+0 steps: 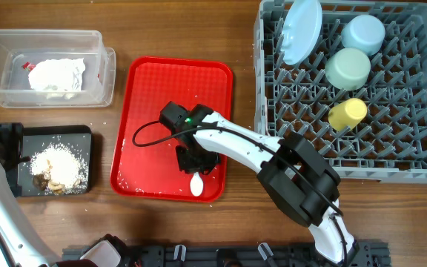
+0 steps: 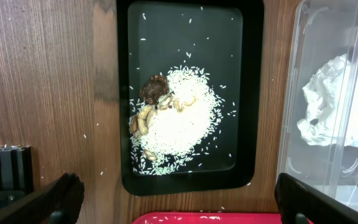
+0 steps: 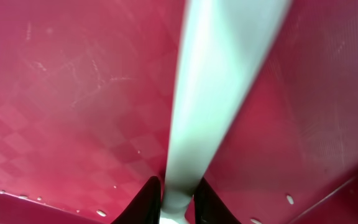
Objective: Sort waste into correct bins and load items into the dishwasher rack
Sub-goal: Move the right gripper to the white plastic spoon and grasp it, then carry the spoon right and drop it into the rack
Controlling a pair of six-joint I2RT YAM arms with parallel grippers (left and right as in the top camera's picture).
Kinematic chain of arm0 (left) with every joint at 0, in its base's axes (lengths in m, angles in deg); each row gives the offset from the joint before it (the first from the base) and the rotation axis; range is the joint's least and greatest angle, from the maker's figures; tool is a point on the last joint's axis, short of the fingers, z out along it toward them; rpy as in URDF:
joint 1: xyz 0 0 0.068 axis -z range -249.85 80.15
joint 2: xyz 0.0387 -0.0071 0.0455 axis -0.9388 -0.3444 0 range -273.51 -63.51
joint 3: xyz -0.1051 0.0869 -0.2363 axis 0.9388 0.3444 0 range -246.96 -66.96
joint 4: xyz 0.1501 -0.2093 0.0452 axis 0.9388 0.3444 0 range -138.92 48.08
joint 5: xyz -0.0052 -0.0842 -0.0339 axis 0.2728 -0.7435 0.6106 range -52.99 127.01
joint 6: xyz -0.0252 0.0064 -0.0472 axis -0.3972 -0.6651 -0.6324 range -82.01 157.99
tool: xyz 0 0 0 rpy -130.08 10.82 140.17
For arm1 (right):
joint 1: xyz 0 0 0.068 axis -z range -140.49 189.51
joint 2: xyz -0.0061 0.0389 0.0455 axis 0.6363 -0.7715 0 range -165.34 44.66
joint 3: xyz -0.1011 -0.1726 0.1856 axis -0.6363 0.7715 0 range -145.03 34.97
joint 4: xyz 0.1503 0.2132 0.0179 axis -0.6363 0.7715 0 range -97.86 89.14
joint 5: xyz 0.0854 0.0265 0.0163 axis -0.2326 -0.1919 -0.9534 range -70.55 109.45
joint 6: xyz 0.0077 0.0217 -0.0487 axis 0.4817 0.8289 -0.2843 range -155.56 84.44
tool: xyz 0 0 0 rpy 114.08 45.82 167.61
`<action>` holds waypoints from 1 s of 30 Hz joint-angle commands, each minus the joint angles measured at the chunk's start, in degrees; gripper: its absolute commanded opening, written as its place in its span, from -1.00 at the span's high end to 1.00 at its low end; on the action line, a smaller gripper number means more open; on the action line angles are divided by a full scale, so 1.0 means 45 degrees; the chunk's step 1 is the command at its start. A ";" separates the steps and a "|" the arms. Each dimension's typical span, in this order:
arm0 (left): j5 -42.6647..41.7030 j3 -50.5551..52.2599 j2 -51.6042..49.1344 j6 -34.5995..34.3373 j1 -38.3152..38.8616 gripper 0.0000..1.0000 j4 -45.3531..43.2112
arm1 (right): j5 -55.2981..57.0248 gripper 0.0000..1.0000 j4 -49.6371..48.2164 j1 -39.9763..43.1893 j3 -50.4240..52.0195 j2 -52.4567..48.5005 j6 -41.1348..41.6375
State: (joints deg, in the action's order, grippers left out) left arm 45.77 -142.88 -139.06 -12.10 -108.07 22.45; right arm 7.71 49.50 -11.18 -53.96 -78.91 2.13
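Observation:
My right gripper [image 1: 196,165] is down on the red serving tray [image 1: 150,96], shut on the handle of the white plastic spoon [image 1: 196,186]. In the right wrist view its fingers [image 3: 178,202] pinch the spoon's handle [image 3: 222,74] just above the tray. My left gripper [image 2: 185,208] is wide open and empty over the black tray [image 2: 250,93], which holds brownish food scraps [image 2: 154,90] and rice. In the overhead view it [image 1: 6,144] sits at the black tray's [image 1: 80,133] left end. The clear box [image 1: 102,70] holds the napkin [image 1: 56,74] and the wrapper [image 1: 27,65]. The fork is out of view.
The grey dishwasher rack [image 1: 273,104] at the right holds the plate [image 1: 302,30], pale blue bowl [image 1: 363,33], mint green bowl [image 1: 347,67] and yellow cup [image 1: 347,113]. Rice grains lie scattered on the red tray's near edge [image 2: 229,219] and the wood round the black tray.

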 commanded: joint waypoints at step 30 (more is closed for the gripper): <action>0.0170 0.0044 -0.0044 -0.0019 -0.0058 -1.00 0.0000 | 0.0389 0.79 0.4648 0.7975 -0.3662 0.4337 -0.4313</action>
State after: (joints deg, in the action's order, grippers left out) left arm 45.77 -142.88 -139.06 -12.10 -108.07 22.45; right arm 8.34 68.74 22.02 -70.24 -60.02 -12.45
